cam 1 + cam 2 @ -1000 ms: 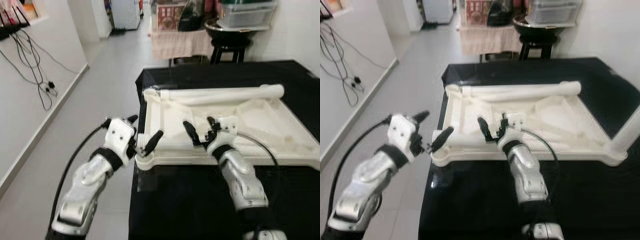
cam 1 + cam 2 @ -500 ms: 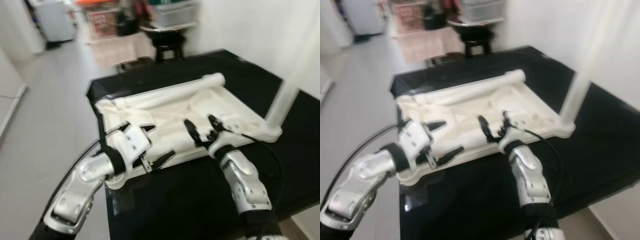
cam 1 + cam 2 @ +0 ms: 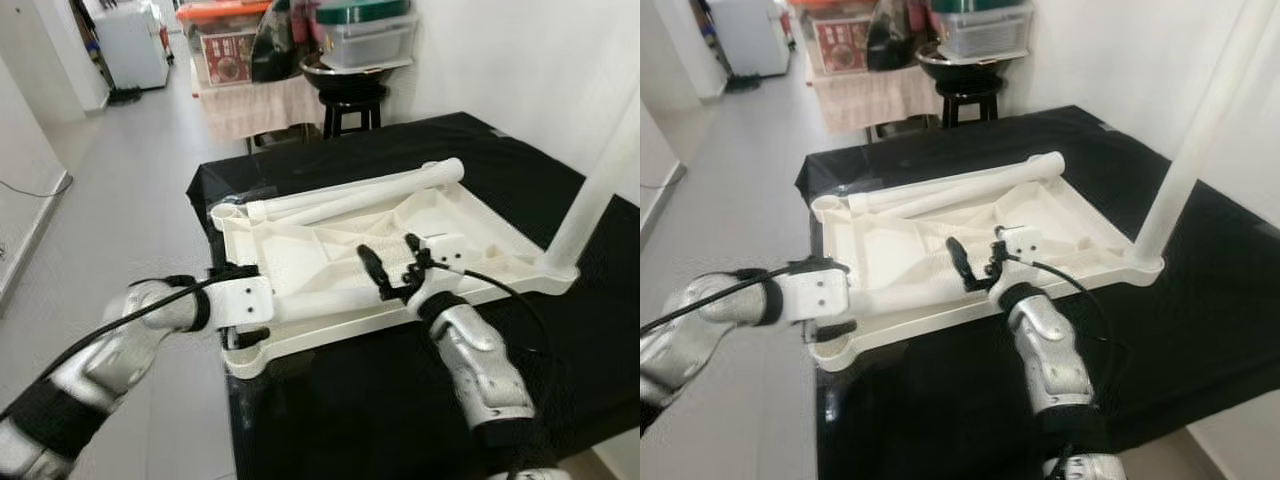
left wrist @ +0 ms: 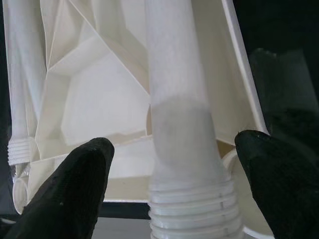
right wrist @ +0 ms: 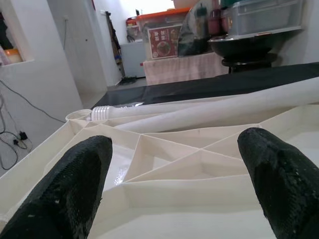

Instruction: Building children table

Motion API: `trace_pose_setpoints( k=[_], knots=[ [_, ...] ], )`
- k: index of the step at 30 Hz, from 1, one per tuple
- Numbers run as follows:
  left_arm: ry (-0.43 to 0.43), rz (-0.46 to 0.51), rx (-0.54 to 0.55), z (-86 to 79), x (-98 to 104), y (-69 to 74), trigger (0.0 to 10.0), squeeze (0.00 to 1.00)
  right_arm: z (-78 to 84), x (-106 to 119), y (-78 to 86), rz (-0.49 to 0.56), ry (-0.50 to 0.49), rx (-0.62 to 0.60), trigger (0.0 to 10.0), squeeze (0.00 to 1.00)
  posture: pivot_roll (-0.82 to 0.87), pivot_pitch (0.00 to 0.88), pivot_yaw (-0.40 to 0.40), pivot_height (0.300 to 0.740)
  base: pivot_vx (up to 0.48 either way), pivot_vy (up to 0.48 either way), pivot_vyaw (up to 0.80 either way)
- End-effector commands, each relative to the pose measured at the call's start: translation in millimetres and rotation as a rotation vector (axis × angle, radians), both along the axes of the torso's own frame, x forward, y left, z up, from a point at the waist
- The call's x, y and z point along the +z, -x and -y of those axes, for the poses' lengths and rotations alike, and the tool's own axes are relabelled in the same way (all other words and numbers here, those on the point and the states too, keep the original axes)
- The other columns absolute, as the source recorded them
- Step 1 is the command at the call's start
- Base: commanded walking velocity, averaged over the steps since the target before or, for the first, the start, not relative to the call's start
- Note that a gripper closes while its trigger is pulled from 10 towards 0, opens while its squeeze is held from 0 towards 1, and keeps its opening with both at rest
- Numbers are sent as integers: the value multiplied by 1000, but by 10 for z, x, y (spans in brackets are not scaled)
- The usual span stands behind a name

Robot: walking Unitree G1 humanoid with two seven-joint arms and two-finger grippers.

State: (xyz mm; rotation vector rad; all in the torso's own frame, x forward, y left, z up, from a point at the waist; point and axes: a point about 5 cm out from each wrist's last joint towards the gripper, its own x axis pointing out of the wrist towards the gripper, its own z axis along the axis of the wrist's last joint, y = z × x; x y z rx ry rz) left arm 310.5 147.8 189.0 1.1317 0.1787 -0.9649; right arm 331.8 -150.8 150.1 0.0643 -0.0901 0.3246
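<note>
A white plastic tabletop [image 3: 500, 235] lies upside down on the black table [image 3: 330, 420]. One white leg [image 3: 590, 190] stands upright in its right corner. Two loose legs [image 3: 350, 195] lie along its far edge. Another leg [image 4: 179, 124] lies along the near edge, its threaded end by the near-left corner socket [image 3: 245, 360]. My left gripper [image 4: 174, 144] is open astride that threaded end, with a gap on each side; it sits at the near-left corner [image 3: 245, 305]. My right gripper [image 3: 390, 265] hovers open over the ribbed underside, holding nothing.
A stool with a black basin [image 3: 345, 85] and a cloth-covered stand [image 3: 260, 105] with boxes stand beyond the table. A white wall runs along the right. Open grey floor [image 3: 120, 230] lies to the left of the table's edge.
The camera has swung. My left gripper has moved in over the near-left corner and now straddles the leg's threaded end. The right gripper stays over the tabletop's ribs.
</note>
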Motion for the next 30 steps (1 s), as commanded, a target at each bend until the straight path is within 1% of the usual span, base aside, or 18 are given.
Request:
trace_pose_setpoints(
  k=[1, 2, 4, 6, 8, 10, 12, 14, 15, 16, 20, 21, 23, 24, 30],
  knots=[
    [-67, -58, -33, 33, -17, -85, 10000, 0, -39, 9, -4, 8, 8, 6, 10000, 0, -43, 0, 59, 740, 0, 0, 0],
    [-76, -74, -44, 62, -7, -119, 10000, 0, -40, 13, -2, 9, 8, 5, 10000, 0, -48, 0, 64, 740, 0, 0, 0],
    [-84, -85, -51, 79, 0, -139, 10000, 0, -41, 16, -1, 10, 9, 4, 10000, 0, -48, 0, 64, 740, 0, 0, 0],
    [-78, -138, -86, 164, -11, -163, 10000, 0, -37, 25, 4, 14, 8, -1, 10000, 0, -56, 0, 70, 740, 0, 0, 0],
    [-80, -189, -89, 221, -45, -201, 10000, 0, -32, 35, 9, 17, 8, -5, 10000, 0, -61, 0, 74, 740, 0, 0, 0],
    [-80, -189, -89, 221, -45, -201, 10000, 0, -32, 35, 9, 17, 8, -5, 10000, 0, -61, 0, 74, 740, 0, 0, 0],
    [-129, -282, -64, 221, -180, -252, 10000, 0, -19, 36, 11, 19, 5, -17, 10000, 0, -66, 0, 81, 740, 0, 0, 0],
    [-129, -282, -64, 221, -180, -252, 10000, 0, -19, 36, 11, 19, 5, -17, 10000, 0, -66, 0, 81, 740, 0, 0, 0],
    [-142, -312, -53, 217, -223, -263, 10000, 0, -15, 35, 12, 19, 4, -20, 10000, 0, -66, 0, 81, 740, 0, 0, 0],
    [-168, -319, -16, 192, -258, -313, 9059, 0, -19, 29, 18, 19, 3, -26, 10000, 0, -65, 0, 83, 740, 0, 0, 0],
    [-173, -307, -1, 183, -257, -336, 9059, 0, -22, 26, 20, 18, 2, -27, 10000, 0, -65, 0, 83, 740, 0, 0, 0],
    [-188, -293, 17, 163, -255, -362, 7098, 0, -26, 23, 22, 17, 2, -27, 10000, 0, -63, 0, 82, 740, 0, 0, 0],
    [-188, -293, 17, 163, -255, -362, 7098, 0, -26, 23, 22, 17, 2, -27, 10000, 0, -63, 0, 82, 740, 0, 0, 0],
    [-199, -301, 41, 111, -239, -393, 0, 0, -44, 13, 24, 13, 0, -26, 10000, 0, -59, 0, 82, 740, 0, 0, 0],
    [-217, -320, 46, 73, -228, -404, 0, 0, -55, 6, 24, 10, -1, -27, 10000, 0, -57, 0, 81, 740, 0, 0, 0]
  ],
)
